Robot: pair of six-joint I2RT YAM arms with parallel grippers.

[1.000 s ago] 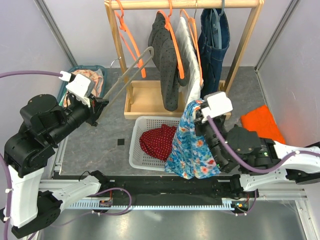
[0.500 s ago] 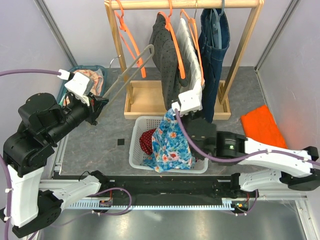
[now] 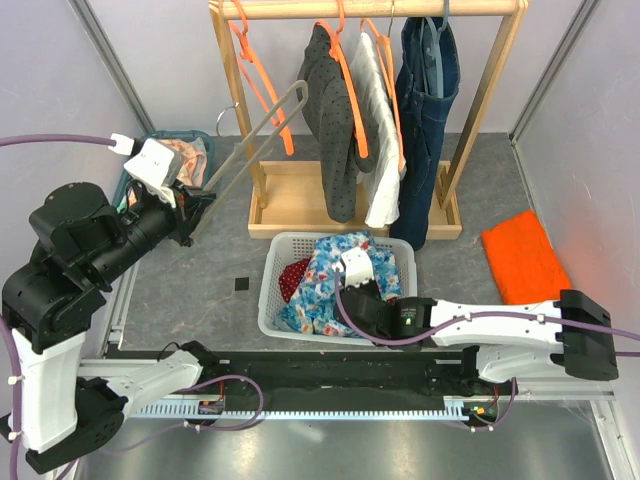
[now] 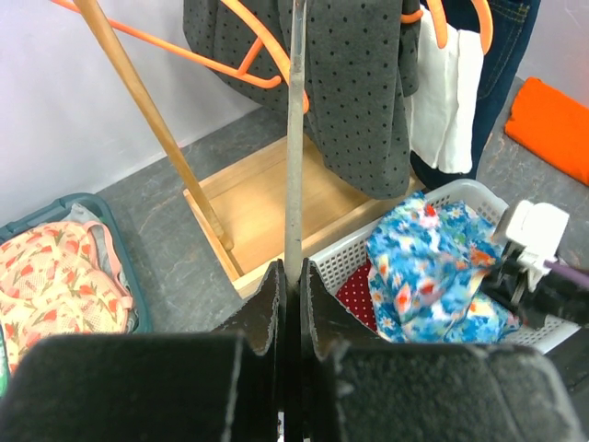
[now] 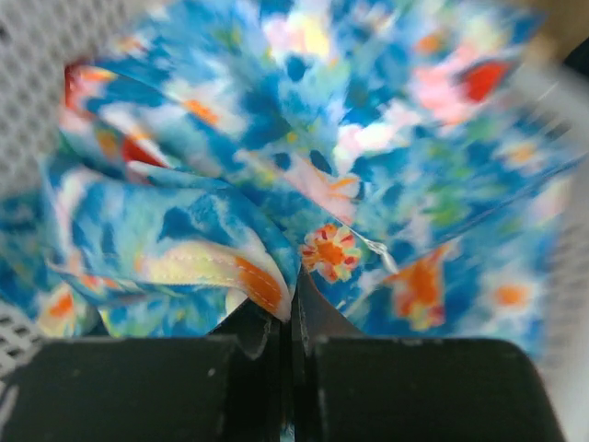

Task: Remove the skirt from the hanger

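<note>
Grey tabletop point(image 3: 200, 285), white basket point(image 3: 270, 300): floral skirt point(image 3: 318, 285) heaped inside, a fold pinched by right gripper point(image 5: 294, 304) just above; left gripper point(image 4: 293, 285), well apart leftward, clamps bare hanger point(image 4: 294, 138) slanting toward rack point(image 3: 295, 195).

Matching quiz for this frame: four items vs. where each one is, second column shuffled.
1 floral skirt
2 grey hanger
3 orange cloth
4 jeans

A hanging on the wooden rack
B in the white basket, right gripper shut on it
C clamped in the left gripper
D flat on the table, far right

Pairs: 1-B, 2-C, 3-D, 4-A
</note>
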